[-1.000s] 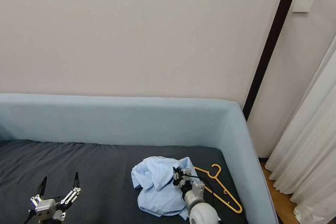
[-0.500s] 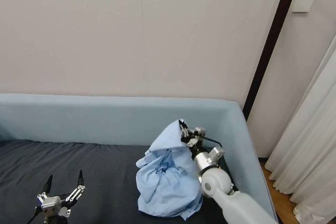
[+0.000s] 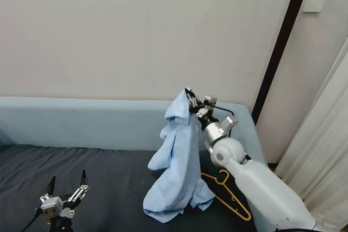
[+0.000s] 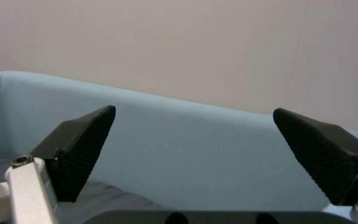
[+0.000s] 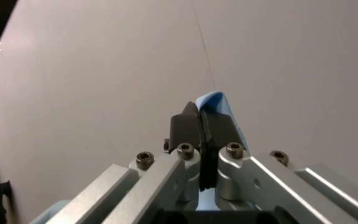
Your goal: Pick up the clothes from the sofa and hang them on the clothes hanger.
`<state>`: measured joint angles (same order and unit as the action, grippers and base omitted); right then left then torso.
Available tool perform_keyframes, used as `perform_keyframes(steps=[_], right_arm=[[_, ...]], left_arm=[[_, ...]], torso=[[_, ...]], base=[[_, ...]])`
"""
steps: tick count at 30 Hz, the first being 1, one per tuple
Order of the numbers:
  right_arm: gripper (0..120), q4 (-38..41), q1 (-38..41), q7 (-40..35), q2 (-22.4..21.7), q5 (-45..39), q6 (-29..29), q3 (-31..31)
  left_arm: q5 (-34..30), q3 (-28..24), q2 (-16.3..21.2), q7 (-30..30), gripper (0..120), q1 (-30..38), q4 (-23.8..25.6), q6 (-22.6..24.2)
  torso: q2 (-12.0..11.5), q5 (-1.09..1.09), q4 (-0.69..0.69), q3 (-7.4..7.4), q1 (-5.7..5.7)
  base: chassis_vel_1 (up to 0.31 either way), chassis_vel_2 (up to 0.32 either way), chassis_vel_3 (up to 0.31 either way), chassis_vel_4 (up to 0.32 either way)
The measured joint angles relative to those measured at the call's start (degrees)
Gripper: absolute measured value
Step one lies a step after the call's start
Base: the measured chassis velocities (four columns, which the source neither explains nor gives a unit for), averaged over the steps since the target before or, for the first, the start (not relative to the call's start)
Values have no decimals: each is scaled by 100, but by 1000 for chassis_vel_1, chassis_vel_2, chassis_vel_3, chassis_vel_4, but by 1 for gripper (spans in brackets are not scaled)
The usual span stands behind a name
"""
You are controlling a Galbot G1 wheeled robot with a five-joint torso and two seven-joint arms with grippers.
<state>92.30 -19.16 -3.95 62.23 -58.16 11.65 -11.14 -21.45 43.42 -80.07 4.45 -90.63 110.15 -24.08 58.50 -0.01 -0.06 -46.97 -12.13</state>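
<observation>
A light blue shirt (image 3: 176, 161) hangs in the air above the sofa seat, its lower hem still touching the dark cushion. My right gripper (image 3: 190, 101) is shut on its top edge, level with the sofa's backrest; in the right wrist view a blue fold (image 5: 219, 105) pokes out past the closed fingers (image 5: 191, 128). An orange clothes hanger (image 3: 228, 195) lies flat on the seat to the right of the shirt, under my right arm. My left gripper (image 3: 66, 191) stays low at the front left, open, with its two black fingers (image 4: 79, 149) spread wide.
The sofa has a dark grey seat (image 3: 98, 172) and a pale blue backrest (image 3: 109, 123) and right armrest (image 3: 255, 156). A plain wall rises behind. A dark door frame (image 3: 280, 47) and white curtain (image 3: 321, 167) stand at the right.
My right gripper has lifted the blue shirt from a heap on the seat up to backrest height. The left gripper has barely shifted.
</observation>
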Motion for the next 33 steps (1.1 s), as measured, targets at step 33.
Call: perform_keyframes(steps=[33], right_arm=[[0, 157, -4222, 136, -557, 2964, -89, -166]], left_arm=[[-66, -205, -1, 117, 100, 35, 228, 384]], torso=[[2, -1, 0, 1, 1]], base=[[0, 0, 0, 0]])
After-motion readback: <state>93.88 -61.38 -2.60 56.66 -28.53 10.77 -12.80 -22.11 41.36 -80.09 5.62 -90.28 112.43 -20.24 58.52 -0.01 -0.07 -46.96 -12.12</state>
